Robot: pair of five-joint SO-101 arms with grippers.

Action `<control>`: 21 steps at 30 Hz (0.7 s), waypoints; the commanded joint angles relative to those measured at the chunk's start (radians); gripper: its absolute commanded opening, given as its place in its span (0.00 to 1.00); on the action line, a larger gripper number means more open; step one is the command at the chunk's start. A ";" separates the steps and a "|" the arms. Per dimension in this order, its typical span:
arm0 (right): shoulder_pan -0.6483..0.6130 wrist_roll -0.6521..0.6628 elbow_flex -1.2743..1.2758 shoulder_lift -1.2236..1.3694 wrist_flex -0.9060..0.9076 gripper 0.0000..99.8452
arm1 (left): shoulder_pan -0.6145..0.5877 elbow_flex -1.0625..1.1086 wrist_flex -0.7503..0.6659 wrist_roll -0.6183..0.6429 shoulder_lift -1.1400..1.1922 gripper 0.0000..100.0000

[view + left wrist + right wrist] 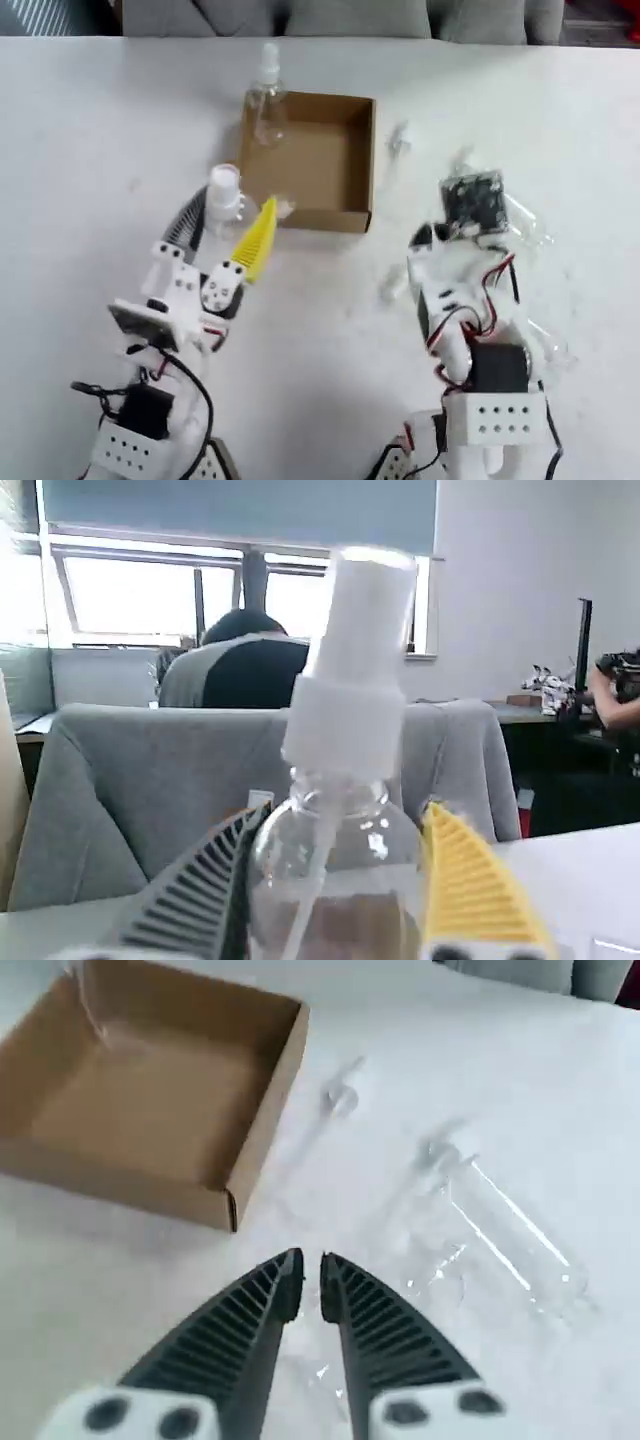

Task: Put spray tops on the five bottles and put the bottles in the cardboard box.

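One bottle (266,100) with a spray top is already stood upright in the far left corner of the cardboard box (325,216). A second bottle (335,890), its white spray top (355,650) fitted, is gripped round the body by the left end effector (232,208), just outside the box's near left corner. The step in hand is judged to be the boxing of this second bottle. Its long axis is held vertical, spray top uppermost; which way the nozzle faces cannot be told. The next move calls for it to be lifted over the near wall and set down upright beside the first. The right end effector (310,1282) is closed on nothing, above the counter (100,130), near a clear bottle (500,1235) laid on its side between the box and the counter's right edge.
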 commanded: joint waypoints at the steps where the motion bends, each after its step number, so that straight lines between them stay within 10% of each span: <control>1: 0.031 0.023 0.094 -0.096 -0.002 0.02 | -0.033 -0.109 -0.048 0.011 -0.016 0.02; 8: 0.033 0.018 0.292 -0.271 -0.002 0.02 | -0.031 -0.269 -0.049 0.011 0.070 0.02; 21: 0.097 0.026 0.554 -0.558 0.002 0.02 | -0.065 -0.766 -0.130 0.017 0.912 0.02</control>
